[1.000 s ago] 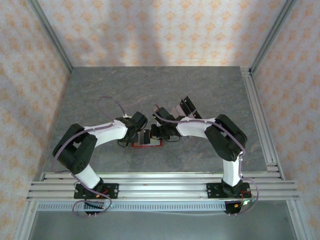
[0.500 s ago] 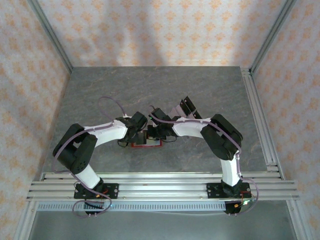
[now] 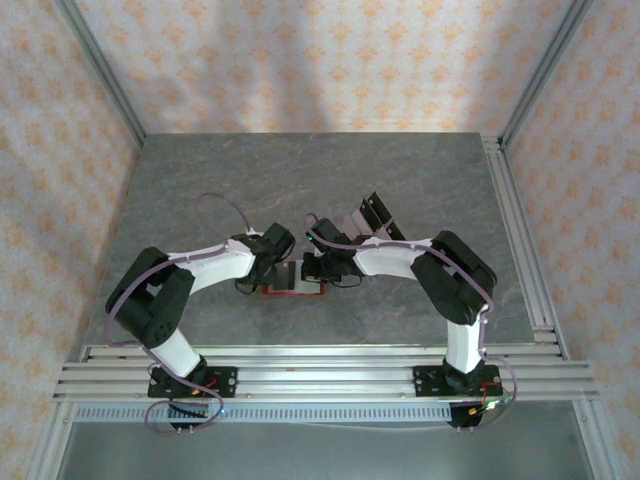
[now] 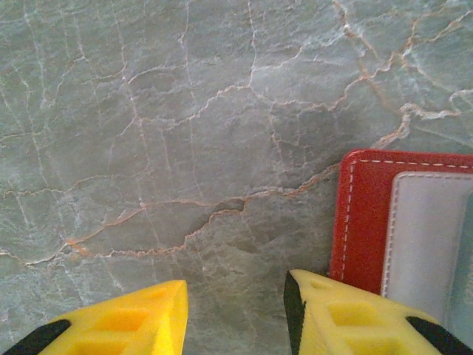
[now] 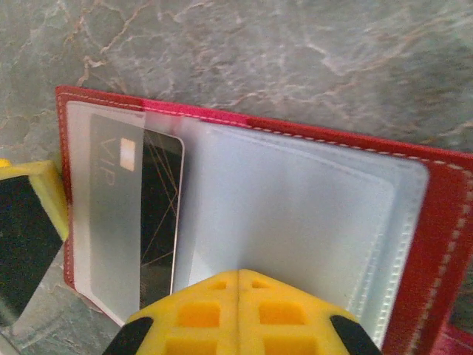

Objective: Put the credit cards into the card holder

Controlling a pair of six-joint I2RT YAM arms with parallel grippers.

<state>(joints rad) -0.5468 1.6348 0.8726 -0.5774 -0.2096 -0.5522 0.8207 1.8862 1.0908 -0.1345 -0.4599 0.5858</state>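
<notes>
The red card holder [image 5: 443, 214] lies open on the table, pale grey inside. One credit card [image 5: 159, 214] sits partly under its clear left pocket, with the black band showing. My right gripper [image 5: 238, 272] is shut, its tips pressing on the inner flap. My left gripper [image 4: 236, 299] stands open over bare table at the holder's [image 4: 366, 222] left edge, its right finger [image 4: 340, 314] at that edge. Seen from above, both grippers [image 3: 275, 262] [image 3: 312, 268] meet over the holder [image 3: 295, 289]. More credit cards [image 3: 375, 208] lie behind the right arm.
The grey marble table [image 3: 200, 180] has free room at the back and left. Patterned walls enclose it. A metal rail [image 3: 520, 240] runs along the right side and slotted rails [image 3: 320, 365] along the front edge.
The right gripper edged left over the holder and then came back a little. The left arm has held still.
</notes>
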